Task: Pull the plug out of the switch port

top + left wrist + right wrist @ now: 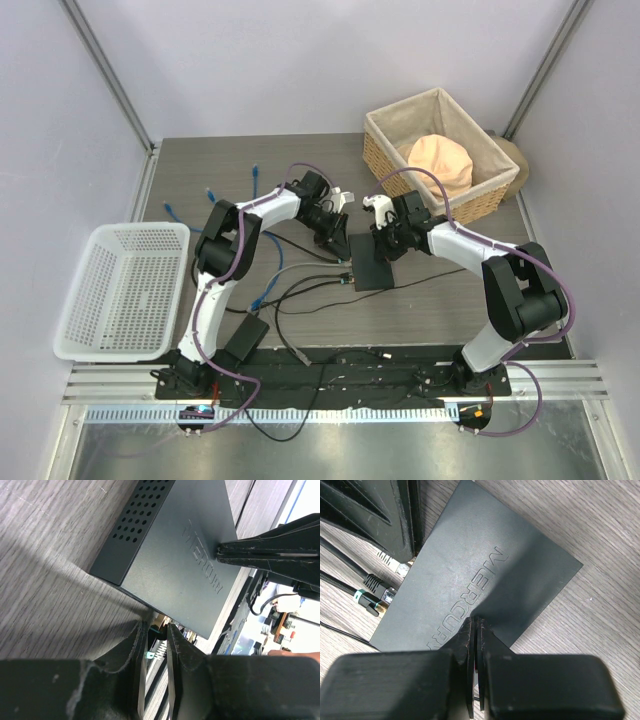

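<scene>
Dark-grey and flat, the switch is lying on the wooden worktop at the middle of the top view, between the two arms. The right pincer is resting on its lid just beside the raised lettering, with its fingers squeezed together and nothing between them. The left pincer is sitting at the switch's socket edge, at the bottom of its wrist view. Its fingers are standing narrowly apart and gripping the plug, which is touching that edge. Three more cables are meeting the same edge, at the left of the right wrist view.
</scene>
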`<state>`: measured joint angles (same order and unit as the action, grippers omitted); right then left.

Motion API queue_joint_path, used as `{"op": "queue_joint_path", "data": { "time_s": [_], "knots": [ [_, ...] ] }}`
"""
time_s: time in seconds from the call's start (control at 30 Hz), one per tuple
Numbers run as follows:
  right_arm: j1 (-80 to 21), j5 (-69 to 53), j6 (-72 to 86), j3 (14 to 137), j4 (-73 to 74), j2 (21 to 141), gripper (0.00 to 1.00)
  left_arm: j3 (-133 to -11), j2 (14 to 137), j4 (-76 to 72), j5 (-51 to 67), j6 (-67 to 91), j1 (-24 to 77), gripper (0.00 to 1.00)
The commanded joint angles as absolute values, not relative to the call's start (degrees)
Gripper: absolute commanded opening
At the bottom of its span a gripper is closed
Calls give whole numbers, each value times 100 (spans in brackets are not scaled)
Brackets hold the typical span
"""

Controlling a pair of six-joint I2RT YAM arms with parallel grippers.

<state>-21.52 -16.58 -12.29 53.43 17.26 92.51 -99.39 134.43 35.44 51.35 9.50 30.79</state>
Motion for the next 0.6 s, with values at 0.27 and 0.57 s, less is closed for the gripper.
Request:
{"op": "queue_joint_path", "data": {
  "time_s": [0.27, 0.57],
  "knots": [
    [-2118, -1433, -1327, 5230, 2074, 9404, 1, -10432, 13658, 4620, 3789, 317, 3208, 0],
    [-2109, -1415, -1345, 5194, 2057, 9369, 1, -9958, 13395, 4641, 3648, 193, 3146, 0]
  ]
}}
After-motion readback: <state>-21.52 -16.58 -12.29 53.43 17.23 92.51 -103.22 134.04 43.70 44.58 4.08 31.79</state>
